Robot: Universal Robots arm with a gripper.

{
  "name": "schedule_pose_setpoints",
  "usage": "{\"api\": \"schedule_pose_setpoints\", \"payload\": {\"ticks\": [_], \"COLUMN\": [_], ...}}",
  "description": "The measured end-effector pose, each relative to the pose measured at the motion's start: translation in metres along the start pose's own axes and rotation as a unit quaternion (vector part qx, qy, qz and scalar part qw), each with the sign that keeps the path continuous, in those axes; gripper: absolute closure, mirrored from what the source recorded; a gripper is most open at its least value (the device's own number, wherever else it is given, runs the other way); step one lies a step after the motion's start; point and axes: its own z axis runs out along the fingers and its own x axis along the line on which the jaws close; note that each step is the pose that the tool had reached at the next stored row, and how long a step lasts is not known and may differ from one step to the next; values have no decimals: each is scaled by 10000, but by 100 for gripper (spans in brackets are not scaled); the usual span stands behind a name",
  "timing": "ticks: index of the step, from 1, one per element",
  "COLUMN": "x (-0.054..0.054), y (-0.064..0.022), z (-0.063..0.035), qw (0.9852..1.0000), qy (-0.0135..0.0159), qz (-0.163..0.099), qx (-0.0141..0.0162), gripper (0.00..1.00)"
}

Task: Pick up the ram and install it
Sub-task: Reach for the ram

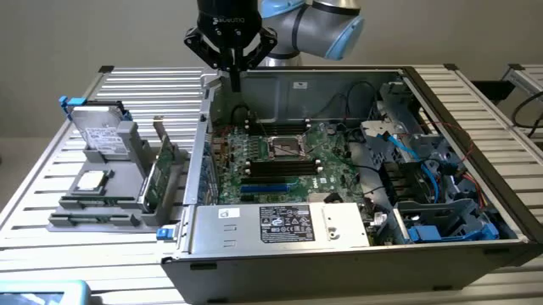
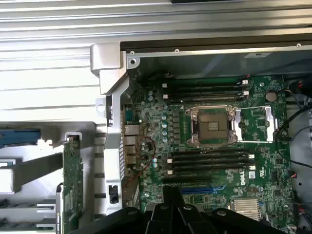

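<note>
Green ram (image 1: 149, 189) looks light, stiff, kinda fragile, best pinched across its top edge; gripper (image 1: 235, 84) hangs closed, empty.

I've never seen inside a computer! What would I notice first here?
Probably the big open computer case in the middle, with its green motherboard lying inside. Next, the black gripper hanging over the case's far corner, toward the exterior view's left. Beside the case on that side, a gray rack holds a hard drive.
</note>
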Motion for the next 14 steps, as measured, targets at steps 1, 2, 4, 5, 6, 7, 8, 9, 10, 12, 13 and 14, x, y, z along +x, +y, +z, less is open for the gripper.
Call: {"api": "schedule_pose_setpoints", "payload": {"ticks": [1,2,4,5,6,7,8,9,10,12,13,14], "x": [0,0,0,0,0,0,0,0,0,0,0,-1], "y": [0,0,0,0,0,0,0,0,0,-2,-5,-10], "z": [0,0,0,0,0,0,0,0,0,-1,-1,-1], "qw": [10000,10000,10000,10000,10000,10000,10000,10000,10000,10000,10000,10000], "qy": [0,0,0,0,0,0,0,0,0,1,1,1], "qz": [0,0,0,0,0,0,0,0,0,0,0,0], "qx": [0,0,0,0,0,0,0,0,0,-2,-4,-6], "gripper": [89,89,89,89,89,89,89,89,89,89,89,89]}}
